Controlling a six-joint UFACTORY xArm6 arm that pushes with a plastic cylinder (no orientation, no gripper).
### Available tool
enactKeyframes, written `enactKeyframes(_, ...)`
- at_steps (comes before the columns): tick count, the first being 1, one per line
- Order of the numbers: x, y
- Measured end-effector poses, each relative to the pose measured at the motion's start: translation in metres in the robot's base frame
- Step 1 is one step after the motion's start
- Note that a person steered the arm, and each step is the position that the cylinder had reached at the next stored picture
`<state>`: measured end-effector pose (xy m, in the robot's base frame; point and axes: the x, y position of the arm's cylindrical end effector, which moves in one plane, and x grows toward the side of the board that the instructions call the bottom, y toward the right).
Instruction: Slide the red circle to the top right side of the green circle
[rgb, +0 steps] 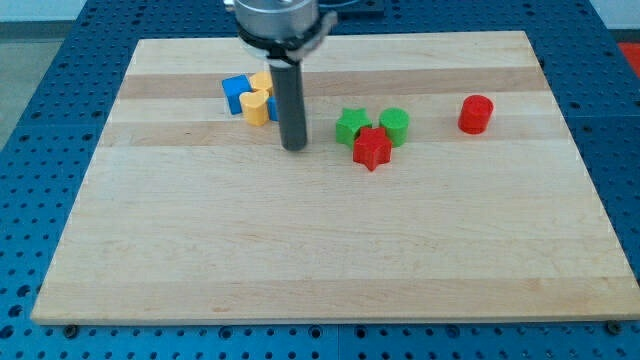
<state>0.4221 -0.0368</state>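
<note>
Red circle (476, 114) sits well off to the view's right of my tip (294, 148), a bit higher up the board. It stands alone, apart from the other blocks.

My tip is the end of a dark rod, so it has no claw to open or close, and it holds nothing. It rests on the wood and touches no block.

Just up and to the view's left of my tip is a small bunch: two blue blocks (236, 93), a yellow block (256, 106) in front, and another yellow block (262, 81) behind. The rod hides part of this bunch, so I cannot tell their shapes.

To the view's right of my tip is a green star (351, 125). Touching it is a red star (372, 148), a bit lower. The green circle (394, 126) is just past them, close beside the red star. The red circle is farther right again, with bare wood between it and the green circle.

The blocks lie on a pale wooden board (320, 260) with long grain lines. The board lies on a blue table (30, 180) full of small holes. I can read no writing anywhere.

Below my tip the board is wide and bare, down to its bottom edge. The red circle is near the board's right edge.
</note>
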Motion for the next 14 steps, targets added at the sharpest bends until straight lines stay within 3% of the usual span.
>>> enactKeyframes(1,0.002,0.038)
enactKeyframes(4,-0.007,0.043)
enactKeyframes(6,0.056,0.034)
enactKeyframes(7,0.100,0.055)
enactKeyframes(8,0.111,0.106)
enactKeyframes(9,0.089,0.174)
enactKeyframes(10,0.038,0.249)
enactKeyframes(11,-0.049,0.311)
enactKeyframes(13,-0.081,0.304)
enactKeyframes(14,-0.071,0.288)
